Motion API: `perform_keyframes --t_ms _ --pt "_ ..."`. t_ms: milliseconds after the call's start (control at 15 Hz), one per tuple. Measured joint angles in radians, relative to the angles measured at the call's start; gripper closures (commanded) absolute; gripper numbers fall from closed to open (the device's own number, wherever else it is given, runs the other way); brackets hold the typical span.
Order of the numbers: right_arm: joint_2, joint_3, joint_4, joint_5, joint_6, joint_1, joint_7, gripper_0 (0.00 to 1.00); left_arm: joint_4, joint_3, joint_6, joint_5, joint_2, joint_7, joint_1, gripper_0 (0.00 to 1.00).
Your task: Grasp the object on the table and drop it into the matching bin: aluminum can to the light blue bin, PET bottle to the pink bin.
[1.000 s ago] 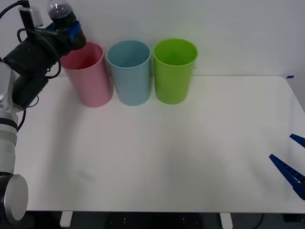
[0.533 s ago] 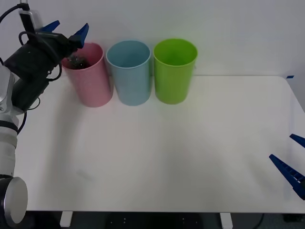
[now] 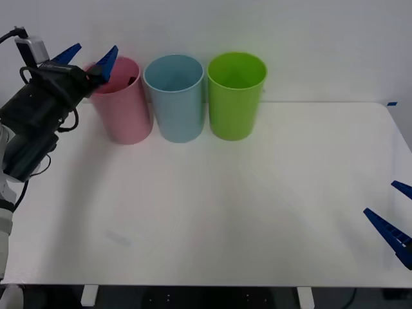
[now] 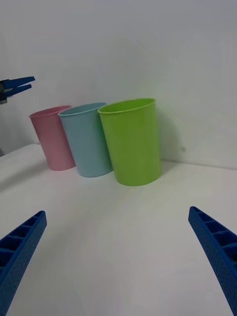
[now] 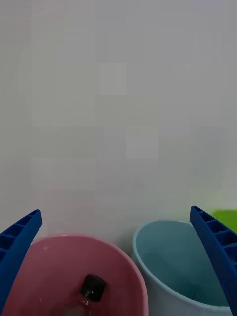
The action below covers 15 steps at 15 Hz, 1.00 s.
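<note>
Left gripper (image 3: 87, 56) released above the pink bin (image 3: 122, 103); PET bottle (image 5: 91, 291) inside that bin.

Left gripper: blue fingers (image 3: 106, 61) spread wide, nothing between them, held over the near-left rim of the pink bin at the table's (image 3: 257, 206) far left. In the left wrist view the PET bottle sits down inside the pink bin, black cap facing up, clear body below it against the bin wall. Light blue bin (image 3: 175, 96) stands just beside the pink one on its right, walls close or touching; green bin (image 3: 235, 94) next in the row, against the light blue one. All three upright along the table's back edge. Right gripper (image 3: 394, 222) is held well above the table at its right edge, well apart from the bins, fingers parted and empty.
</note>
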Motion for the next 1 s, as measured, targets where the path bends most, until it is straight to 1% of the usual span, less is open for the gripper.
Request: perform_keyframes --t_ms 200,533,800,1000 --pt "0.0 0.0 0.0 0.0 0.0 0.0 0.0 0.0 -0.088 -0.004 -0.01 0.04 0.0 -0.001 0.09 0.0" --pt "0.0 0.0 0.0 0.0 0.0 0.0 0.0 0.0 -0.218 -0.004 -0.065 0.106 0.0 -0.007 0.243 0.0" --pt "0.0 0.0 0.0 0.0 0.0 0.0 0.0 0.0 -0.265 0.015 -0.168 0.151 0.0 -0.021 0.335 0.0" --pt "0.0 0.0 0.0 0.0 0.0 0.0 0.0 0.0 -0.269 0.04 -0.275 0.165 0.0 -0.041 0.382 0.0"
